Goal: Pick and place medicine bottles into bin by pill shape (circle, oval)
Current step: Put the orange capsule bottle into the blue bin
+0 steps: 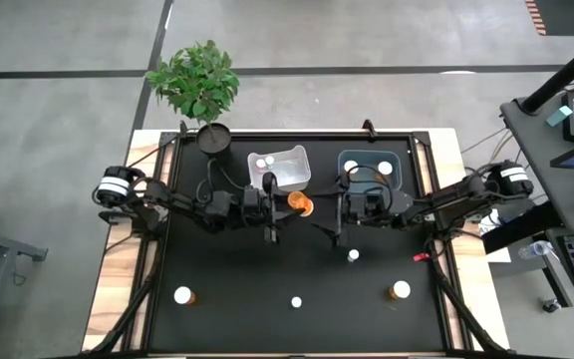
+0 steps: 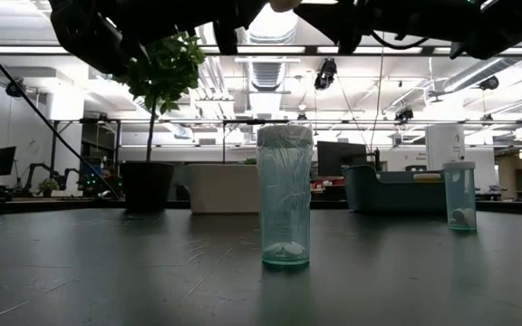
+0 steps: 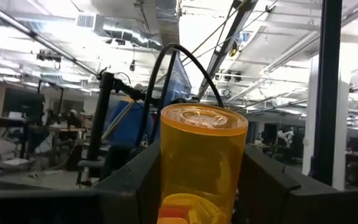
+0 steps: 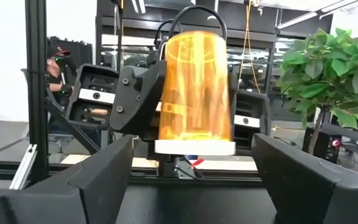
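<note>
Along the near edge of the black table [image 1: 217,319] three bottles stand well apart: an amber bottle [image 1: 182,295] toward the left, a small clear bottle [image 1: 296,301] in the middle, and another amber one [image 1: 400,290] toward the right. Low view shows the small clear one [image 2: 285,195] upright, with pills at its bottom. Farther in, a second small clear bottle [image 1: 353,255] stands right of centre, a small red object [image 1: 422,257] near the right edge. Mid-table, left gripper [image 1: 270,204] is clamped on an orange bottle [image 1: 300,204], held above the surface between both arms; left wrist view shows its fingers [image 3: 135,180] pressed on both sides of the bottle [image 3: 201,165], base up. Right gripper [image 1: 339,209] faces it just beside, fingers [image 4: 101,171] spread wide, touching nothing; in its view the bottle [image 4: 196,93] hangs cap-down. Behind, a white bin [image 1: 292,160] with two white-capped bottles [image 1: 264,160] in it, and a teal bin [image 1: 399,158] with two more [image 1: 384,168]. Potted plant [image 1: 197,85] at the far left corner.
</note>
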`<action>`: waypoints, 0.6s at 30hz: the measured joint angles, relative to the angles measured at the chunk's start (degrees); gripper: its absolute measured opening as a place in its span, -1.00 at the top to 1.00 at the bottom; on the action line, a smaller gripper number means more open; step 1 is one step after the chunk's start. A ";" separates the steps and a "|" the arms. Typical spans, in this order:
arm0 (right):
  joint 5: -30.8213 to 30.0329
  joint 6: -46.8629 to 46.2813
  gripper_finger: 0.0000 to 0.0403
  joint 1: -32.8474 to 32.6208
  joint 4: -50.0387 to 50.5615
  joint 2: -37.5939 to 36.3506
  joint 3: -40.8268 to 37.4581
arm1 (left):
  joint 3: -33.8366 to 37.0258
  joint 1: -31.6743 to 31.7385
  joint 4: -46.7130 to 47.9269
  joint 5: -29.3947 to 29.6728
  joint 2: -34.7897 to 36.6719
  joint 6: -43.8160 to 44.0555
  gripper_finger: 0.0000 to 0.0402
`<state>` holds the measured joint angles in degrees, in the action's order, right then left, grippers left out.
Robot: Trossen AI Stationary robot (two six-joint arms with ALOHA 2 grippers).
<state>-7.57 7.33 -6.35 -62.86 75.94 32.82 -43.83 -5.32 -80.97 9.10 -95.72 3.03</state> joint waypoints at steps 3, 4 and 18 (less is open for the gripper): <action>0.02 0.89 -0.59 0.00 0.00 1.64 1.36 | -0.44 0.00 -0.19 0.01 -0.27 -0.42 0.24; 0.02 1.37 -0.59 0.00 -0.05 2.28 1.83 | -0.47 0.00 -0.17 0.03 -0.28 -0.45 0.24; 0.02 2.49 -0.20 0.00 -0.77 3.15 3.28 | -0.53 0.00 -0.01 0.14 -0.59 -0.49 0.24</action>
<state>-7.55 9.82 -6.35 -63.63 79.09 36.10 -44.36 -5.32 -80.98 9.23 -96.31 2.55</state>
